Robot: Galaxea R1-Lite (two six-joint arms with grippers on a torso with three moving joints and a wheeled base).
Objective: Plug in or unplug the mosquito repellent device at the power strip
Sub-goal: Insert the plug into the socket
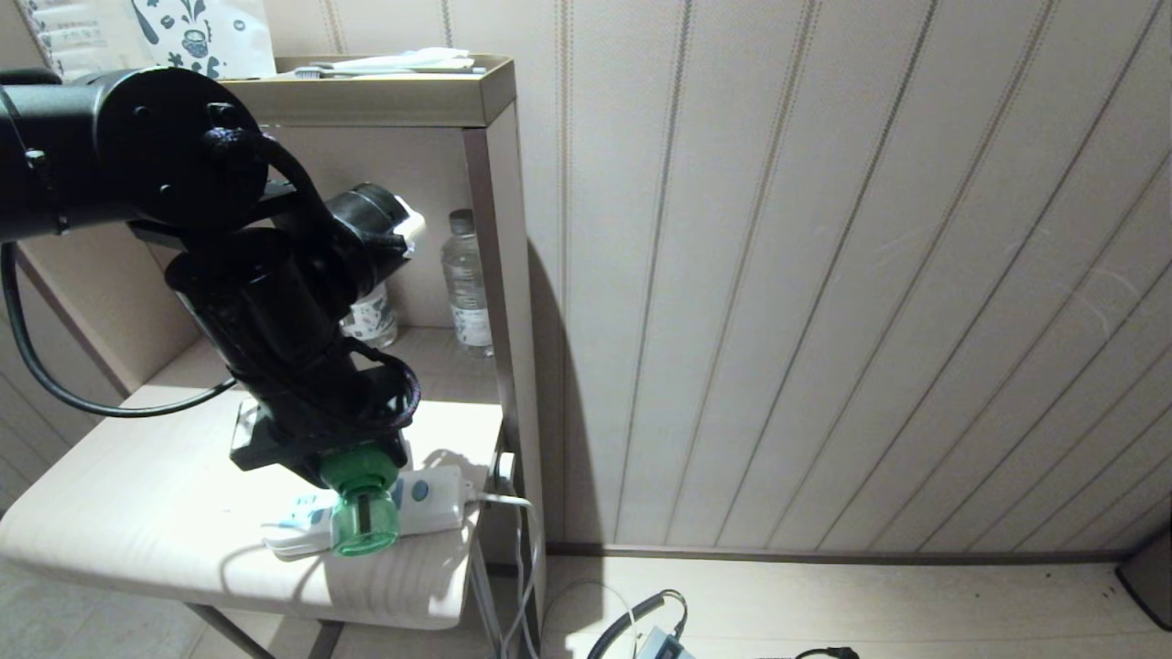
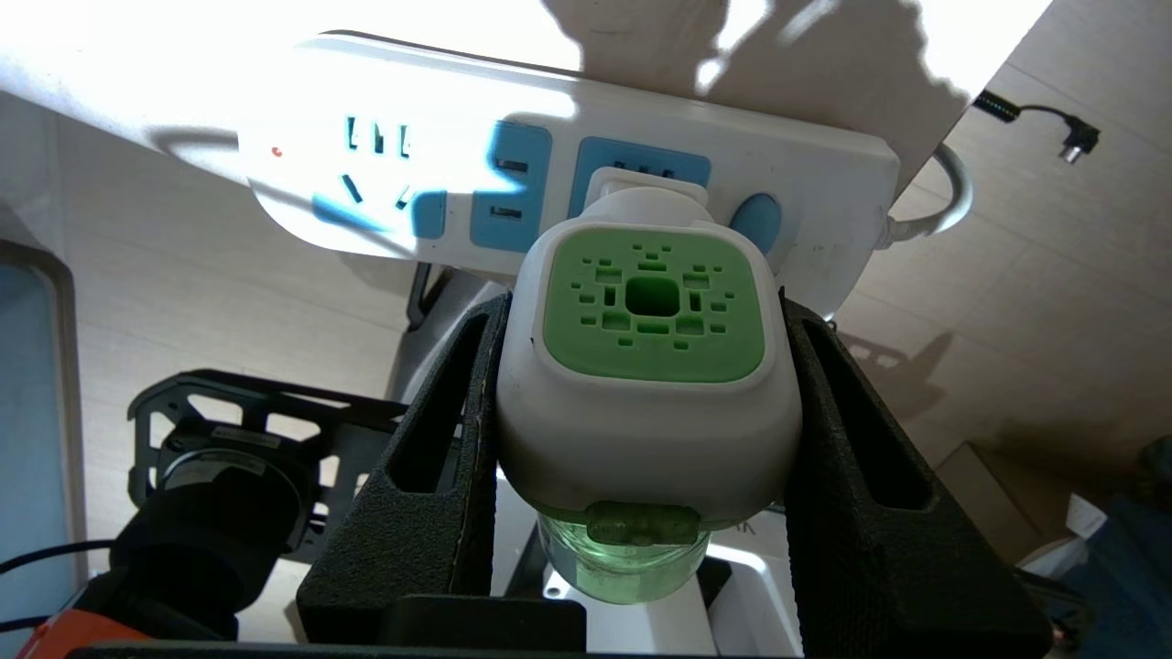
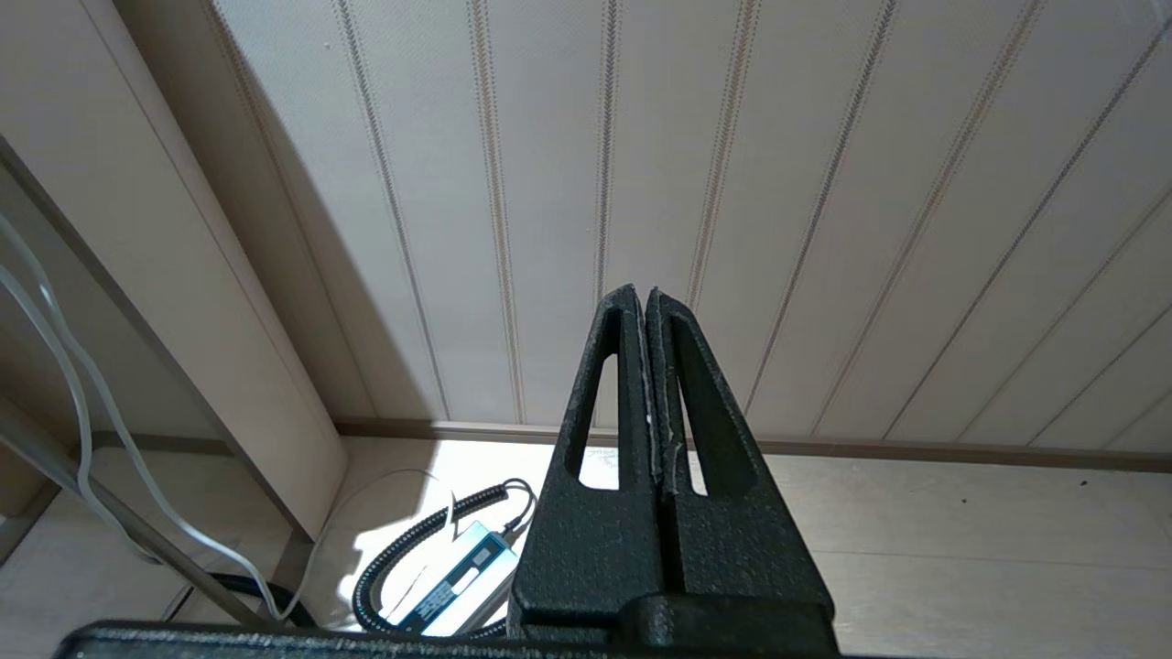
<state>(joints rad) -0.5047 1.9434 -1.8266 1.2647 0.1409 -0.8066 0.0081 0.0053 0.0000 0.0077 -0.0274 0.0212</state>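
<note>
I see my left gripper (image 2: 650, 403) pinching the white-and-green mosquito repellent device (image 2: 650, 366) — plugged against the long white power strip (image 2: 568, 174); right gripper (image 3: 645, 302) pressed together.

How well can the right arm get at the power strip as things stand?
Probably not well. The right gripper is shut and faces the wall and floor, away from the power strip, where the left gripper already holds the repellent device.

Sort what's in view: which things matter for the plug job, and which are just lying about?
Job: mosquito repellent device, held by left gripper; power strip.
Lying about: water bottle, patterned cup, floor adapter; right gripper idle.
</note>
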